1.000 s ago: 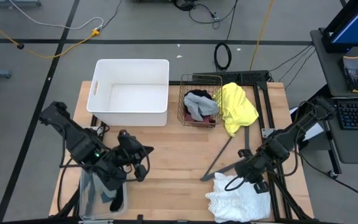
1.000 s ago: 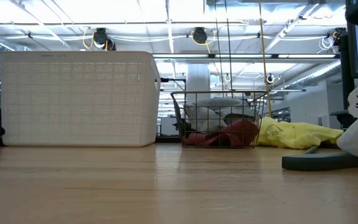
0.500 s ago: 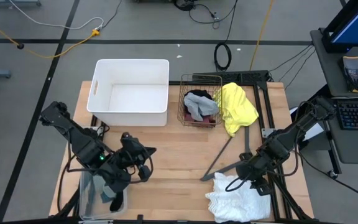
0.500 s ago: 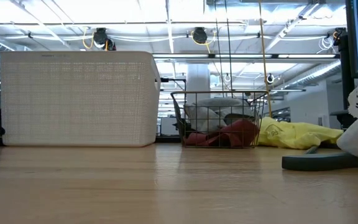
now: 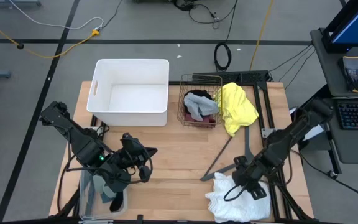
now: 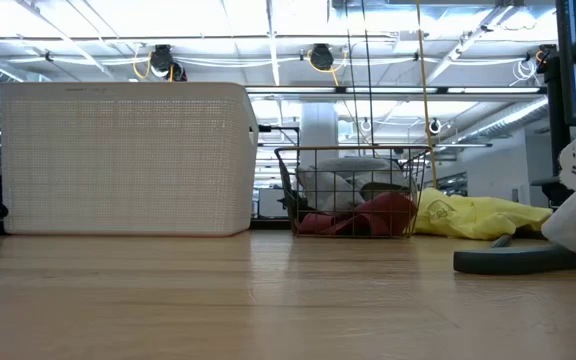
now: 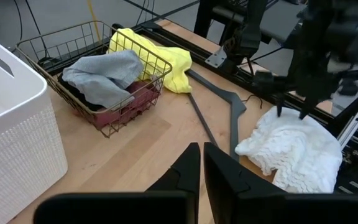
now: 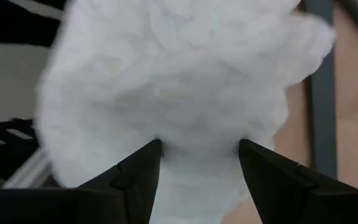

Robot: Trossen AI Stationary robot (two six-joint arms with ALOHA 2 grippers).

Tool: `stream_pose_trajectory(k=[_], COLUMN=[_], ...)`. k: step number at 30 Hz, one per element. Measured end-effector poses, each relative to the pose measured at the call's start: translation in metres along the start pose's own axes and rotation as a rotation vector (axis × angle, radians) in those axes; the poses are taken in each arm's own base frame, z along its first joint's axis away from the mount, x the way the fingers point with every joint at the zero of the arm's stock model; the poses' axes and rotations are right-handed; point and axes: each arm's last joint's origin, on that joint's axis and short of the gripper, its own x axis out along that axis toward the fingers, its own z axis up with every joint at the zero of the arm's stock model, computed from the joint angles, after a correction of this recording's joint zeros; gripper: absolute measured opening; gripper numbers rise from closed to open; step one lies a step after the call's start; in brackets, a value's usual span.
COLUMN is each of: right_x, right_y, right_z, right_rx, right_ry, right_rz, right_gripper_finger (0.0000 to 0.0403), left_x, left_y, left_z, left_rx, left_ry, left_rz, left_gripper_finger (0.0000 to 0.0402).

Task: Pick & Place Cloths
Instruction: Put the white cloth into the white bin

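the frilly white fabric garment [image 5: 240, 198] lies at the wooden table's [image 5: 179, 155] near right corner, directly beneath my right pincer [image 8: 199, 163], whose fingers are spread wide over it. my left pincer [image 7: 201, 163] is clenched, empty.

No legible text, labels, brand marks, numbers or signs in any view. Faint dark marking on the yellow cloth [image 6: 468, 212] in the low view, too small to read.
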Motion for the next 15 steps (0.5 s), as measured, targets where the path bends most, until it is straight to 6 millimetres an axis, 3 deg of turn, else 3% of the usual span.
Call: stream_pose_trajectory(k=[5, 9, 15], right_x=[0.042, 0.072, 0.086], right_y=[-0.008, -0.017, -0.023], right_z=[-0.007, -0.016, -0.024], right_rx=[-0.027, -0.028, -0.008], right_ry=[0.016, 0.015, -0.029], right_rz=[-0.042, -0.048, 0.005], right_gripper_finger=[0.0212, 0.0212, 0.0201], left_x=[0.0, 0.001, 0.005], left_y=[0.0, 0.001, 0.003], left_z=[0.0, 0.001, 0.003], left_rx=[0.004, 0.002, 0.0], left_ry=[0.0, -0.001, -0.004], left_rz=[0.0, 0.005, 0.018], left_gripper_finger=[0.0003, 0.0012, 0.0027])
